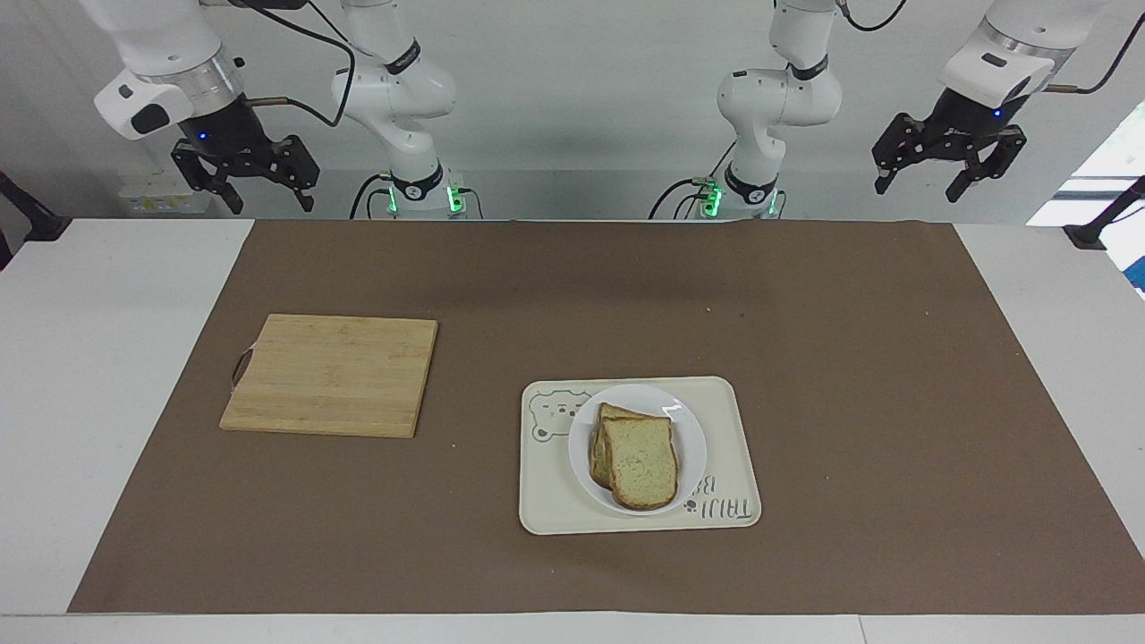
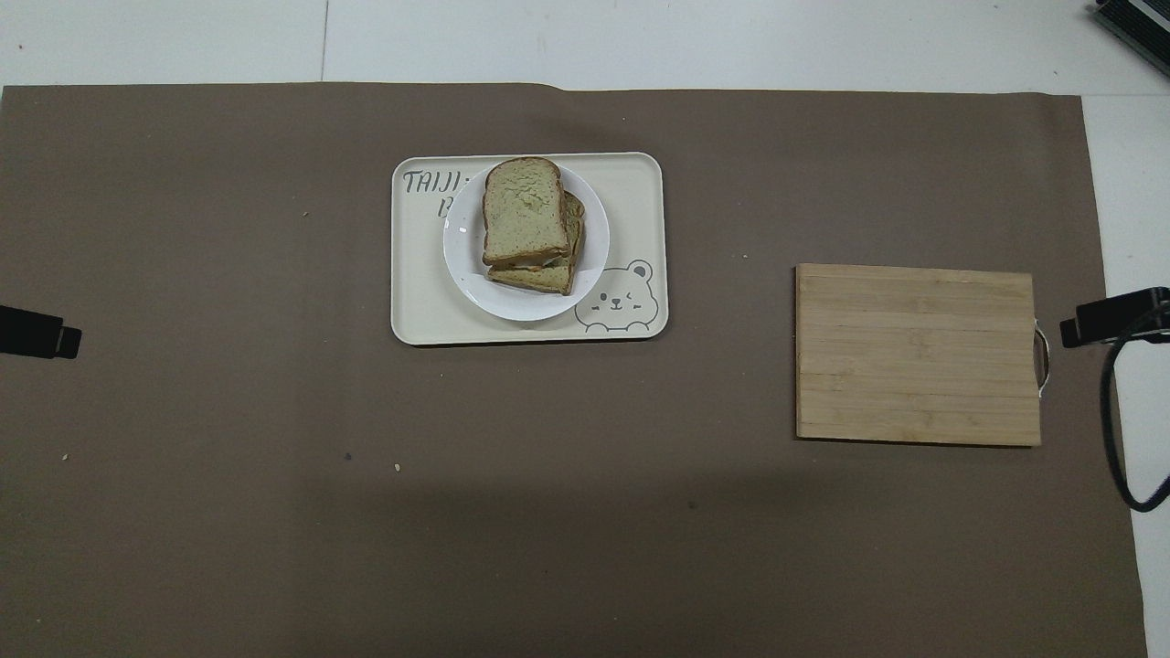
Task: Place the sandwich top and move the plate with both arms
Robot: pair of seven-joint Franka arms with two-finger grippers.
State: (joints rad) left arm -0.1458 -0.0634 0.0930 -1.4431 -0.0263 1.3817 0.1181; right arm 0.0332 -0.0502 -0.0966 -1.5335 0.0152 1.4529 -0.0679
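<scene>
Two slices sat stacked, the sandwich top (image 1: 639, 462) skewed over the lower one on the plate (image 1: 693, 447), itself on the tray (image 1: 729, 402) toward the table's edge farthest from the robots. A careless nudge might slide it off. Both the left gripper (image 1: 946, 165) and right gripper (image 1: 243, 176) hung wide, empty, well apart above the robots' edge.

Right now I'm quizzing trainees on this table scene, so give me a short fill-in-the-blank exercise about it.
1. The sandwich top lies on another bread slice on the white ____.
2. The plate sits on a cream ____ with a bear drawing.
3. The wooden cutting board lies toward the ____ arm's end of the table.
4. The left gripper and the right gripper are both raised and ____.

Missing words: plate; tray; right; open
</scene>
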